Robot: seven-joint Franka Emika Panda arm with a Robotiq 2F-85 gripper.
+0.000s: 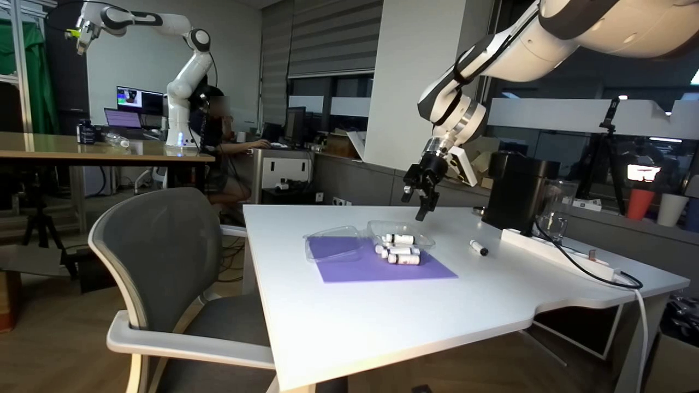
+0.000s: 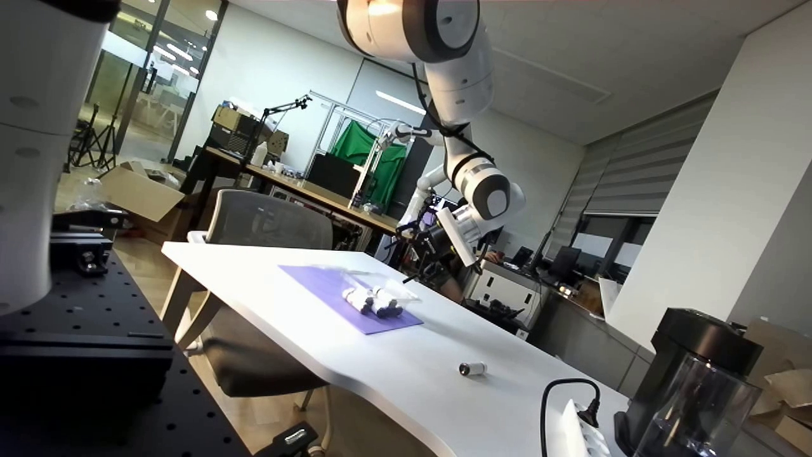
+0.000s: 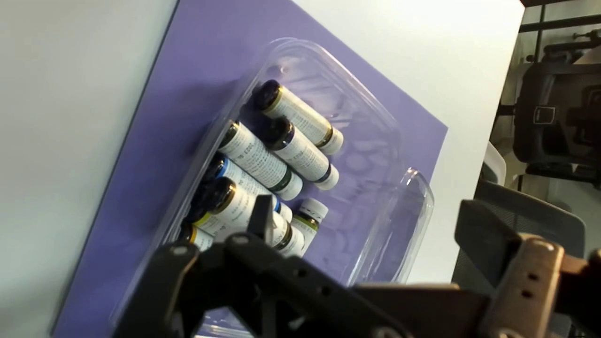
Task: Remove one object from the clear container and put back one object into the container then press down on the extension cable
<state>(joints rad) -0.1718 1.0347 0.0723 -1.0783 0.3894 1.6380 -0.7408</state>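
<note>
The clear container (image 1: 425, 237) is a low see-through box on a purple mat (image 1: 382, 273), in both exterior views (image 2: 406, 296). In the wrist view, the clear container (image 3: 368, 96) holds several small white-labelled bottles (image 3: 256, 157), lying on their sides. One similar bottle (image 1: 478, 248) lies outside on the white table, also in an exterior view (image 2: 473, 369). The extension cable's white strip (image 1: 557, 255) lies along the table edge, its white cord (image 1: 643, 327) hanging down. My gripper (image 1: 414, 207) is above the table near the container, fingers apart and empty in the wrist view (image 3: 371, 223).
A clear lid (image 1: 334, 245) lies open beside the container on the mat. A tall black machine (image 1: 513, 191) with a clear jug stands behind the strip. A black cord (image 1: 568, 254) is plugged into the strip. A grey chair (image 1: 158, 262) stands at the table's side.
</note>
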